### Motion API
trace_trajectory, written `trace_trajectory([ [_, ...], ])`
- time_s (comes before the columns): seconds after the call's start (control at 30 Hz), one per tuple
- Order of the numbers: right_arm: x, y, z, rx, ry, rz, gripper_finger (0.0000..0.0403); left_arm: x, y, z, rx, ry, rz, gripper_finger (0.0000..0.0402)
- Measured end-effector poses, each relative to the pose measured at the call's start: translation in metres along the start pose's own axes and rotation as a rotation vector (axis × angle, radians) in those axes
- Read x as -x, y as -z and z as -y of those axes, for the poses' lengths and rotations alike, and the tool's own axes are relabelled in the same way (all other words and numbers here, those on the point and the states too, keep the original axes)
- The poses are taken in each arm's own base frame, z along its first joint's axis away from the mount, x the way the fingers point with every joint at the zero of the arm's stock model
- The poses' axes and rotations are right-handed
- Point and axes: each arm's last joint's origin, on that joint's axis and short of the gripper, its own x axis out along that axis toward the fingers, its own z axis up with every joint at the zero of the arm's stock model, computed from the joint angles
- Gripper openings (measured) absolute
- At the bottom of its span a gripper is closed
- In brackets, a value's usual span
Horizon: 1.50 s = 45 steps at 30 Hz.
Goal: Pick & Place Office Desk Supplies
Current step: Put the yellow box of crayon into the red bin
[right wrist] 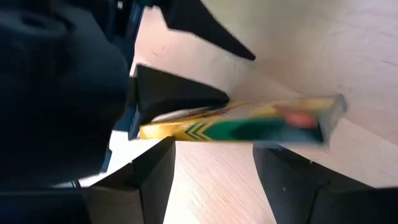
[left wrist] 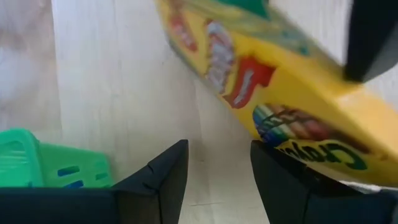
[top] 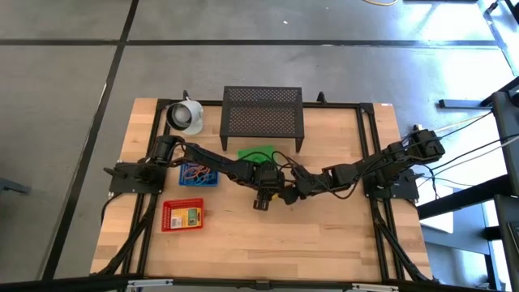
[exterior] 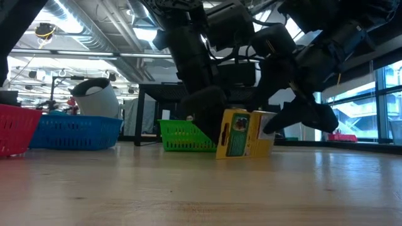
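Looks like we're mid-handoff or mid-grab on 1 yellow crayon box point(exterior: 242, 133); it's standing tilted on edge on the worktop point(top: 324, 243), just in front of the green basket point(top: 256, 153), with both arms crowded over it; the left end effector point(left wrist: 217, 177) has its fingers apart, the box just past them, not clamped; the right end effector point(right wrist: 214, 177) is spread too, box edge-on beyond it; I'd guess the next move is 1 arm closing on the narrow sides without knocking it flat; a 2nd crayon box point(top: 182, 216) sits well to the left of that basket, near the blue basket point(top: 198, 173).
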Motion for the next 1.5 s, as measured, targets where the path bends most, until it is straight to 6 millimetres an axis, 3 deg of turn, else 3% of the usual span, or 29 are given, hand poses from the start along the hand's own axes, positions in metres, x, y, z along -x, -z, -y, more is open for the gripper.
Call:
trace_trajectory([
  [0.9,0.0,-0.0025,-0.0026,-0.181,-0.026,0.084,0.0217,0.0029,-0.0017,-0.0018,0.046,0.012,0.012,0.0171],
  [1.5,0.0007,-0.0011,-0.002,-0.491,-0.02,0.132,0.0217,0.0027,-0.0027,-0.0009,0.091,0.012,0.02,0.0171],
])
